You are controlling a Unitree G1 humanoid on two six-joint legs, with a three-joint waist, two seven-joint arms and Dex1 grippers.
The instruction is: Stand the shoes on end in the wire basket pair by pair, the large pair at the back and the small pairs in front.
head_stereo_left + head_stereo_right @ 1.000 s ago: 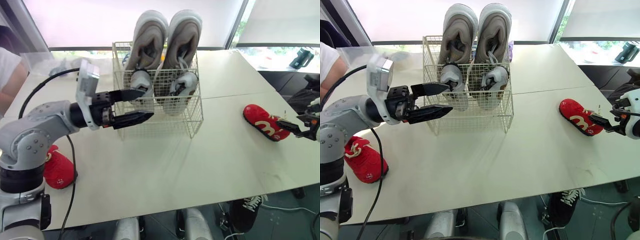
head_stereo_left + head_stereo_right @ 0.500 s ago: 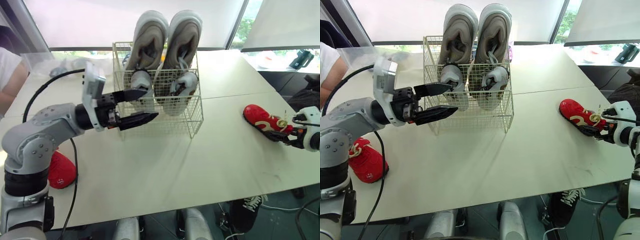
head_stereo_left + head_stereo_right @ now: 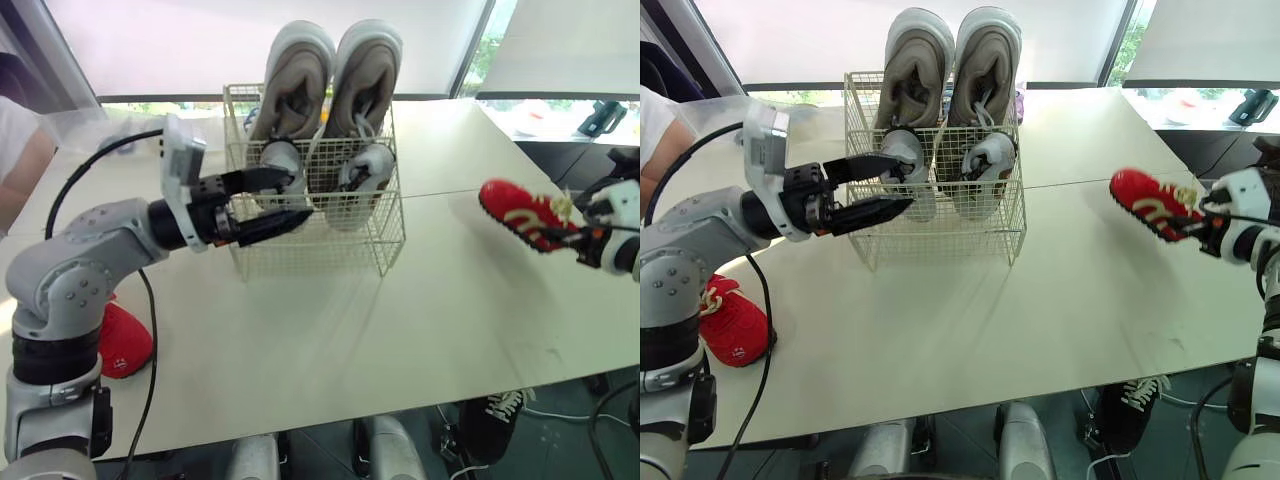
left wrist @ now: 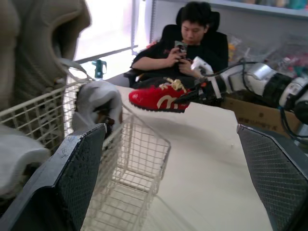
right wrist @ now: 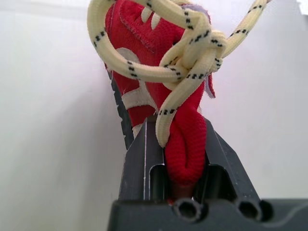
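Head eyes overlook the table [image 3: 330, 330]; both wrist cameras, set low, share the red shoe [image 4: 159, 98].

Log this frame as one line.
right gripper: shut on red shoe, above table | left gripper: open at wire basket | grey pair: upright at back | second red shoe: on table

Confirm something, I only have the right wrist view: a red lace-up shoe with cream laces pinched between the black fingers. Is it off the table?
Observer: Yes. The right gripper holds the red lace-up shoe in the air, clear of the white table.
Operator: Basket status?
Observer: The large grey sneakers stand on end at the back of the white wire basket; its front holds a small grey pair.
Operator: Left arm?
Observer: The left gripper is open at the basket's front left.
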